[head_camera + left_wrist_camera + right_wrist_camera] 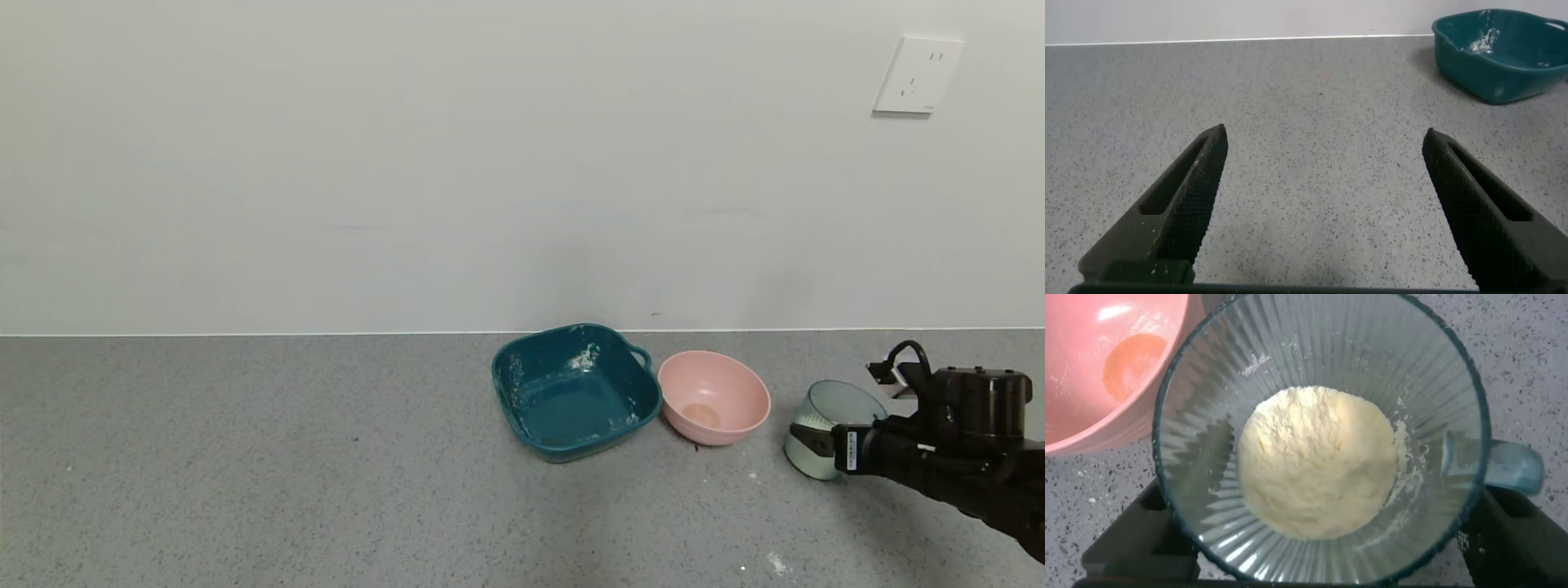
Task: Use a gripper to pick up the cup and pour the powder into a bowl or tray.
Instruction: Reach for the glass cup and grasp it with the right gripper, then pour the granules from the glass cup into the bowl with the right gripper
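Right under my right wrist camera sits the cup [1323, 433], mouth up toward the lens, with a heap of cream powder [1315, 461] lying in its bottom. My right gripper [826, 447] has its fingers open around the cup's ribbed sides, one dark finger [1135, 539] showing on each side below the rim. In the head view the cup [829, 425] leans, its mouth tipped toward about 1 o'clock. I cannot tell whether its base touches the counter [245, 457]. In the right wrist view its small loop handle [1515, 465] points away from the pink bowl [1102, 367].

At 9 o'clock from the cup in the head view, the pink bowl [714, 398] stands close by with a narrow strip of bare counter between them. The teal dish [574, 390] lies just beyond, its handle nearly meeting the bowl's rim, white smears inside it. From the dish toward 9 o'clock the counter runs wide and open; the wall [408, 163] closes it at 12 o'clock, carrying an outlet [918, 75].

My left gripper [1323, 212] hangs over bare counter, fingers spread wide, the teal dish [1503, 53] well away from it.
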Available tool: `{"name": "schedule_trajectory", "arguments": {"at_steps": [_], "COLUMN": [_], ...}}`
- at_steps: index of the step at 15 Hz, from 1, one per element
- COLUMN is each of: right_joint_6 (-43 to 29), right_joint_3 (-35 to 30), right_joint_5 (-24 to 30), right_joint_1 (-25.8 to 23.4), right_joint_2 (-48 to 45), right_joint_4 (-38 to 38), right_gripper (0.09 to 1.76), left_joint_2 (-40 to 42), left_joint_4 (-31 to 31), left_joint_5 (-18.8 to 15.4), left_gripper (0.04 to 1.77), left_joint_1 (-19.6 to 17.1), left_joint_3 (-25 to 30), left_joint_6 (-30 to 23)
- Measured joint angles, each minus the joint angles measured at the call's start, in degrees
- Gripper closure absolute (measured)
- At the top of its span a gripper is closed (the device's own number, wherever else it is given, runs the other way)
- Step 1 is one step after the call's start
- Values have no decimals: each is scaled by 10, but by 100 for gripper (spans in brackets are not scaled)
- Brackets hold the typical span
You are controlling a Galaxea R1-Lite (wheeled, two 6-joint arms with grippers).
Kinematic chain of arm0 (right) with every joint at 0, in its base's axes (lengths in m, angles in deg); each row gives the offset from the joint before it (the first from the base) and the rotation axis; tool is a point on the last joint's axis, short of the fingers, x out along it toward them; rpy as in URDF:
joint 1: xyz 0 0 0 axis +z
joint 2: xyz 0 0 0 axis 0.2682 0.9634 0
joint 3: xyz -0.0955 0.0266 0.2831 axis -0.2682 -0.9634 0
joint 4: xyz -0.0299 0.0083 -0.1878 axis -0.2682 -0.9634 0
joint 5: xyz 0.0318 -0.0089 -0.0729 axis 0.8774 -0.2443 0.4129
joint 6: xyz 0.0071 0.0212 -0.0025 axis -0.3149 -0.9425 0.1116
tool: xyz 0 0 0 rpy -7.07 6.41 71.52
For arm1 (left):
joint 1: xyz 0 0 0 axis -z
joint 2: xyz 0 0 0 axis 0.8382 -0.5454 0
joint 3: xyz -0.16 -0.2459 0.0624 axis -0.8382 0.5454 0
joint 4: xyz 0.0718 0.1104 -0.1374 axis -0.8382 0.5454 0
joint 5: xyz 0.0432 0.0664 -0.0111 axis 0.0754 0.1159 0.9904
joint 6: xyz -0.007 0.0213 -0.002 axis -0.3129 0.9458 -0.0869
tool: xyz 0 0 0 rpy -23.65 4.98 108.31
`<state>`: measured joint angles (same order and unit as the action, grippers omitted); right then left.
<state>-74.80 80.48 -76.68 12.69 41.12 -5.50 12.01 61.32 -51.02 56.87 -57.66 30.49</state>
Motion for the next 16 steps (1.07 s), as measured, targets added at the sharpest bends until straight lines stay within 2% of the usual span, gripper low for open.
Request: {"name": "schedule_trajectory", "arguments": {"at_steps": [10,11,12,16], "right_joint_6": [2,3,3,7], "right_joint_3": [17,17,17,17], "right_joint_5": [0,0,0,0], "right_joint_1": [-4,-4,-4,-4], "right_joint_2": [16,17,17,17], "right_joint_4": [0,0,0,1], "right_gripper": [14,33,44,50], "left_joint_2": [0,0,0,0], "left_joint_4": [0,0,0,0], "left_joint_5": [0,0,0,0], "left_gripper": [9,9,9,9], "left_joint_1": [0,0,0,0], "left_joint_3": [0,0,0,0], "left_joint_6": [0,0,0,0]}}
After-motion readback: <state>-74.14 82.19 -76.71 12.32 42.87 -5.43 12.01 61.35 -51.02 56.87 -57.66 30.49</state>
